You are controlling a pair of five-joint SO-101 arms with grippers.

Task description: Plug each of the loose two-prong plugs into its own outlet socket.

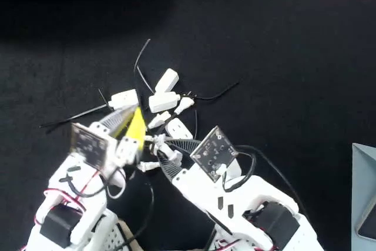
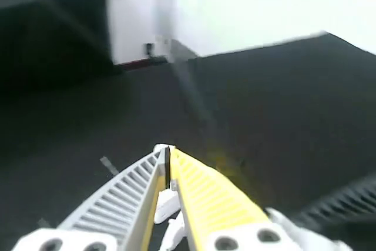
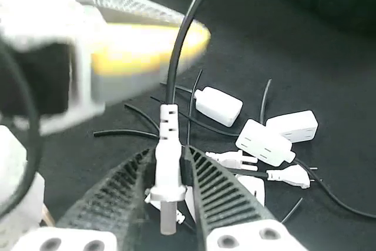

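No legible text, label or number on anything

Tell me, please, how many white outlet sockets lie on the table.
4: one socket at the cluster's left, a tilted one farthest from the arms, one just before it, one nearest the arms. Arms may hide others.

i see a black tabletop [image 1: 294, 57] carrying a tight cluster of white outlet sockets [image 1: 163, 101] and loose two-prong plugs [image 1: 184, 105] trailing black cords [image 1: 217, 92]

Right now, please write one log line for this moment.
right pincer: shut on plug | left pincer: shut | sockets: lying on table
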